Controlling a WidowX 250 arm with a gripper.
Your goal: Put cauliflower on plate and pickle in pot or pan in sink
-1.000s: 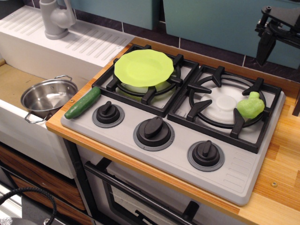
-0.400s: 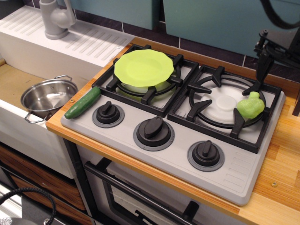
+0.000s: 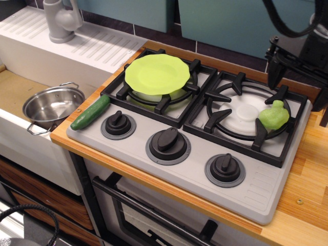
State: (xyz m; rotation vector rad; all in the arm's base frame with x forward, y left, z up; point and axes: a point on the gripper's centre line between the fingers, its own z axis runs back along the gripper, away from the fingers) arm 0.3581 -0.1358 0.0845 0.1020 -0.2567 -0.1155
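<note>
1. Since the earlier frame your gripper (image 3: 293, 64) has come lower and more to the left, and it is now above the back right corner of the stove (image 3: 205, 148)
2. You cannot tell if its jaws are apart or together; they look dark and partly cut by the edge
3. The cauliflower (image 3: 274, 117) lies on the right burner grate, apart from the gripper
4. The plate (image 3: 157, 74) rests on the left burner
5. The pickle (image 3: 90, 112) lies at the stove's left edge, near the pot (image 3: 53, 105) that stands in the sink (image 3: 20, 89)
</note>
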